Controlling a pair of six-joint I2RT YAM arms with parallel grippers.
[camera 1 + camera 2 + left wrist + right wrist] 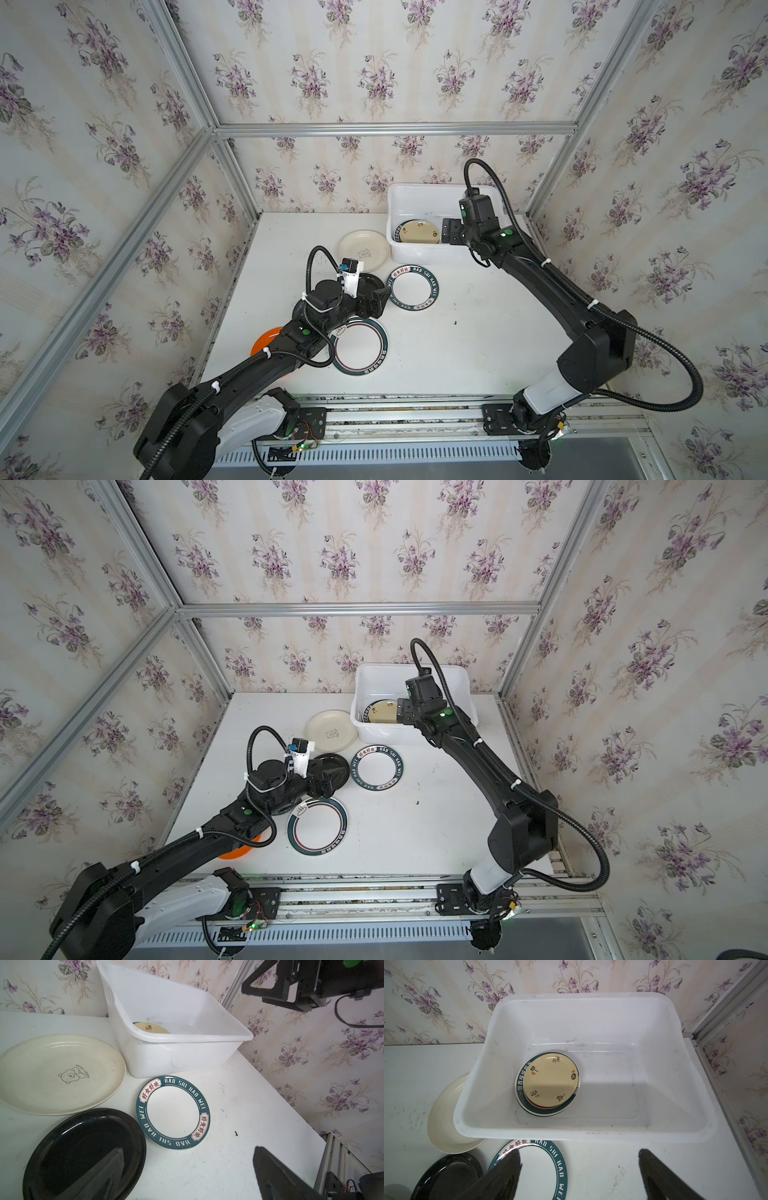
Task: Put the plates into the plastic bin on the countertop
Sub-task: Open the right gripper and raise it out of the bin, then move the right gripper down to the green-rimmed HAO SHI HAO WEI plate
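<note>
Both pairs of fingers (276, 1172) stand apart, empty: the left gripper (188, 1149) hangs at the edge of the black plate (72, 1147) on the surface (249, 1105), and the right gripper (579, 1150) by the near wall of the plastic bin (591, 1129) (stacked plates (550, 1082) lie inside). The black plate looks stiff, glossy and probably slippery; pinching its rim seems safest.

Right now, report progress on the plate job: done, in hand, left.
Done: a stack in the plastic bin, pale yellow plate topmost. In hand: nothing; right end effector open at the bin, left end effector open at the black plate. Left on the countertop: that, cream plate, lettered plate, ringed plate, orange plate.
</note>
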